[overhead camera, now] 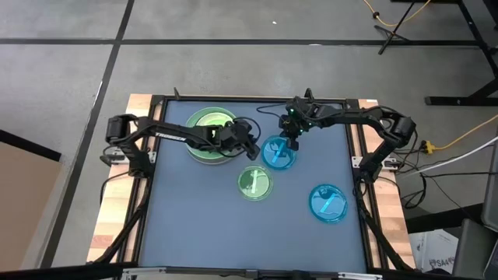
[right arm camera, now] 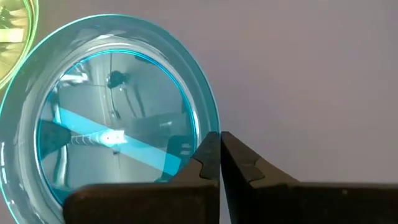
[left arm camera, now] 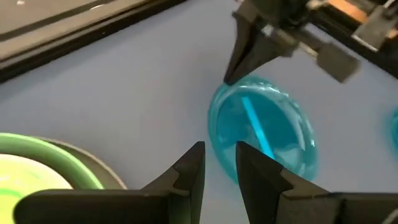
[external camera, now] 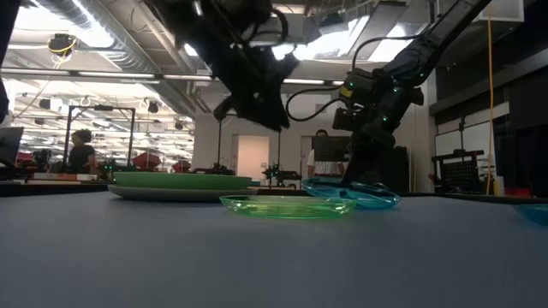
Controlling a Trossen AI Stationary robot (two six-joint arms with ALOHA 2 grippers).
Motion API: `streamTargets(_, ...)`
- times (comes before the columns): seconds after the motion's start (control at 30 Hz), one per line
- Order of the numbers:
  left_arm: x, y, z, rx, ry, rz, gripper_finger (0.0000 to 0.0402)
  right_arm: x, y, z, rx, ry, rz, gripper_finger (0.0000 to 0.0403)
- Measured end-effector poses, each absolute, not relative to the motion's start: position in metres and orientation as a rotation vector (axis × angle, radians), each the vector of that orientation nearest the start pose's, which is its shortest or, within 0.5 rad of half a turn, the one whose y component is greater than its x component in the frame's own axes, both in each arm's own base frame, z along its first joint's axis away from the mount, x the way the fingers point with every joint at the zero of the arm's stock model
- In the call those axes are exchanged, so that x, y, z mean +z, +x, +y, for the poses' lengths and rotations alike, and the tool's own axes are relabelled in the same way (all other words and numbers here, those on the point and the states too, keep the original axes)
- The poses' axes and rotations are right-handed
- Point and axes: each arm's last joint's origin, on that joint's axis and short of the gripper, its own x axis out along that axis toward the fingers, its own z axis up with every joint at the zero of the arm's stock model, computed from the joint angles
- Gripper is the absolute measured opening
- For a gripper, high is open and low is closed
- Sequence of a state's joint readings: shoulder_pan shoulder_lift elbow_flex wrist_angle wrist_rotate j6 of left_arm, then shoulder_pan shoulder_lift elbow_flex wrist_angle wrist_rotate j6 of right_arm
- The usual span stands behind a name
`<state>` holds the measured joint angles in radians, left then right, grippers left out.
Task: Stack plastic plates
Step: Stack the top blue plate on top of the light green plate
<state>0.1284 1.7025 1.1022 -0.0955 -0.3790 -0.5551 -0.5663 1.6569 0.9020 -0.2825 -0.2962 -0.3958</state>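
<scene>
A small translucent cyan plate [overhead camera: 278,153] lies mid-table. My right gripper [overhead camera: 294,141] stands at its far rim, pointing down and shut on it. A small translucent green plate [overhead camera: 254,183] rests flat nearer the front, and a second cyan plate [overhead camera: 327,203] lies to the right. At the far left a large light green plate [overhead camera: 212,134] sits on a grey one, with paler plates inside it. My left gripper [overhead camera: 249,149] hovers between this stack and the cyan plate. Its fingers stand a narrow gap apart and hold nothing. My right gripper pinches the cyan plate's rim [right arm camera: 211,127] on its far side between the two fingers [right arm camera: 208,160]. The fingers come from above, pointing down [left arm camera: 239,62]. The plate stays low over the table [external camera: 351,195]. I cannot tell whether any of it is lifted.
The blue-grey mat has bare room along the near edge and in the left front corner [overhead camera: 187,225]. A black frame [overhead camera: 156,101] borders the mat. Both arms reach in over the far half, close to each other.
</scene>
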Motion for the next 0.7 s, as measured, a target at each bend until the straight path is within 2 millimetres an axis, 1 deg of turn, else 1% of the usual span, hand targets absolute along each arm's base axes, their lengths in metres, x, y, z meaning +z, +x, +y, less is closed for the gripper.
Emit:
streamTargets(0.23,0.189,0.372,0.068,0.697,-0.485,0.529,0.0083,0.161,0.267,-0.161,-0.066,0.062,0.962,0.0000)
streamTargets(0.4,0.172,0.380,0.073,0.682,-0.531,0.520,0.0083,0.163,0.271,-0.161,-0.073,0.038,0.924,0.0000)
streamTargets(0.5,0.166,0.381,0.075,0.694,-0.537,0.527,0.0083,0.164,0.273,-0.162,-0.072,0.032,0.903,0.0000)
streamTargets(0.7,0.163,0.381,0.076,0.721,-0.542,0.525,0.0083,0.166,0.275,-0.163,-0.073,0.019,0.869,0.0000)
